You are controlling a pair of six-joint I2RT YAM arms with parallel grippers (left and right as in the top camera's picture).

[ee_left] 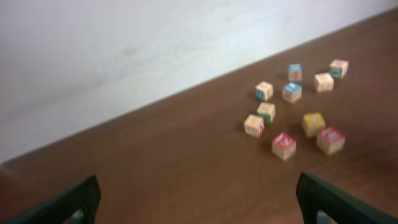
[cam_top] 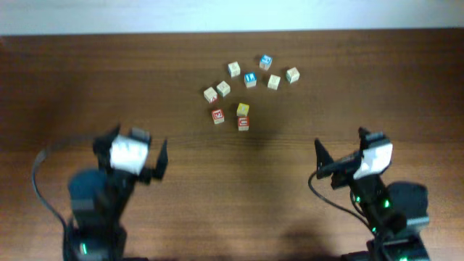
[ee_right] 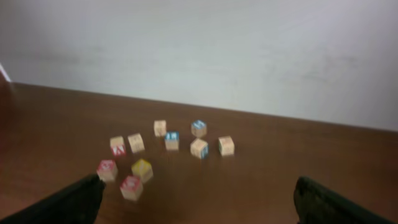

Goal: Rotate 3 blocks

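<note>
With left gripper (cam_top: 140,138) and right gripper (cam_top: 339,138) both wide open and empty, you'll want to drop straight onto the left-hand red block (cam_top: 217,115) at the near edge of the blocks (cam_top: 223,88), squared to its faces.

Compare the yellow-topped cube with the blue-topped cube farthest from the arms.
Colour: the yellow-topped cube shows a yellow top, the blue-topped cube a blue one. Depth: the yellow-topped cube lies toward the cluster's near side, the blue-topped cube at its far edge. Side: the blue-topped cube lies farther to the robot's right than the yellow-topped cube. Both are small, like-sized cubes resting on the table.
</note>
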